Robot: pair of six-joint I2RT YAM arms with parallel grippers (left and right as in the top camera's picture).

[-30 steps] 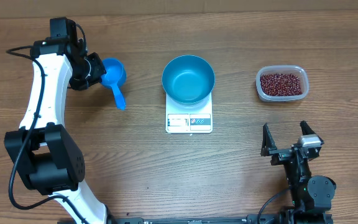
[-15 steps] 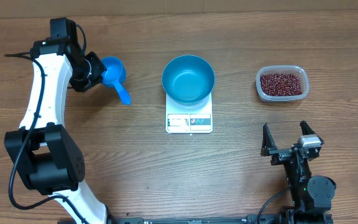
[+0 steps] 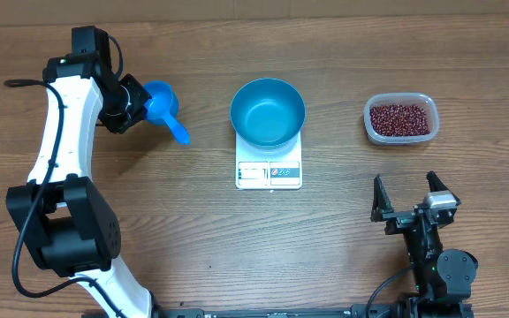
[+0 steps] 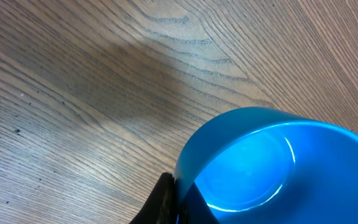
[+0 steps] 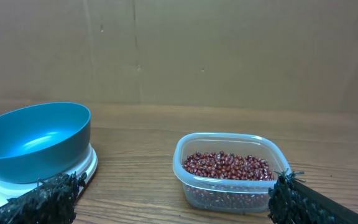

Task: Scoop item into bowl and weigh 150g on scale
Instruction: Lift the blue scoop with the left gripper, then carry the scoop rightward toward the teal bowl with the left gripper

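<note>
Overhead view: the left claw [image 3: 138, 100] is clamped on the cup rim of the blue scoop [image 3: 161, 105] at the far left of the table [image 3: 237, 256], the scoop's handle pointing toward the bowl [image 3: 268, 112]. The bowl sits empty on the scale [image 3: 269, 174] at the centre. The beans [image 3: 400, 118] lie in a clear tub [image 3: 368, 124] on the right, well apart from the left claw, with bowl and scale between. The right claw [image 3: 406, 193] rests near the table's front edge, jaws wide apart and holding nothing, the tub just beyond it. I judge the step in hand to be taking up the scoop. No beans have been scooped yet. The next move calls for carrying the scoop past the bowl to the tub and dipping its cup into the heap.

Left wrist view: two dark fingers pinch the scoop's wall. The cup is empty, and a soft shadow on the wood suggests it hangs above the table.

Right wrist view: the claw's two fingers frame the tub of beans straight ahead, with bowl and scale to the left.
</note>
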